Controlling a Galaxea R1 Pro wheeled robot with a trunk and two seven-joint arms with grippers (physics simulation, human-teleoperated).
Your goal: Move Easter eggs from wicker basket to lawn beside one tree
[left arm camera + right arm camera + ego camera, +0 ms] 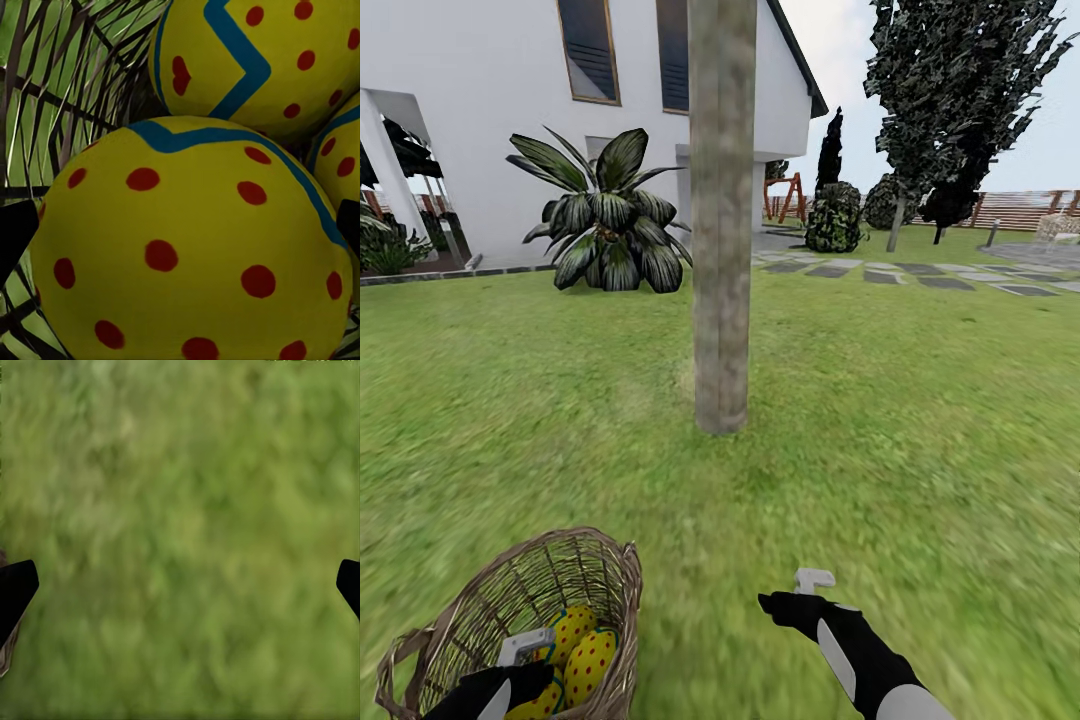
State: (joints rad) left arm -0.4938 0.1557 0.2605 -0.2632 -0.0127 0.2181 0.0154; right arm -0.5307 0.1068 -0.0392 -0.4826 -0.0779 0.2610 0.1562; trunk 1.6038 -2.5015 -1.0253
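The wicker basket stands on the lawn at the lower left of the head view. It holds three yellow Easter eggs with red dots. My left gripper reaches down into the basket. In the left wrist view it is open, with the nearest egg between its black fingertips; two more eggs lie behind. My right gripper hovers open over bare grass to the basket's right. The tree's grey-brown trunk rises just ahead.
A low broad-leaved dark plant grows behind the trunk to the left, before a white house. A grey stepping-stone path and dark conical trees lie at the back right. Open grass surrounds the trunk's base.
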